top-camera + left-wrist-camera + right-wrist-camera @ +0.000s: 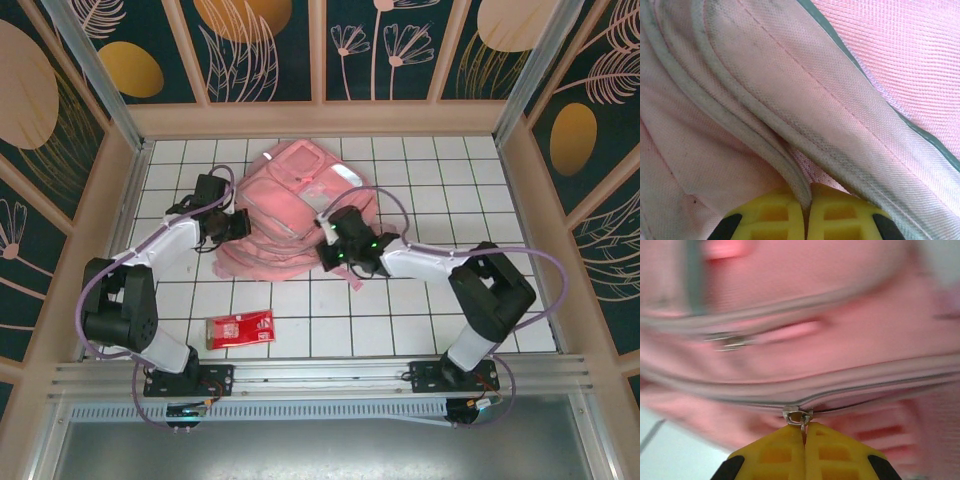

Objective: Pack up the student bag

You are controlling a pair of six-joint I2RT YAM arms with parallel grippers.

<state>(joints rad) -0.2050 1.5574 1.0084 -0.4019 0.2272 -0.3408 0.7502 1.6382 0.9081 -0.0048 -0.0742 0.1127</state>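
The pink student bag (290,205) lies flat in the middle of the tiled table. My left gripper (240,222) is at the bag's left edge, shut on a piped fabric seam of the bag (790,165); its yellow fingertips (770,215) pinch the fold. At the bag's right side, my right gripper (328,250) is shut on the metal zip pull (799,418) of a zip line (850,395) that runs across the pink fabric. To the right of the pull the zip gapes slightly.
A flat red packet (240,328) lies on the tiles near the front, between the arm bases. Wooden walls (320,118) ring the table on three sides. White tiles (450,180) lie to the right of the bag.
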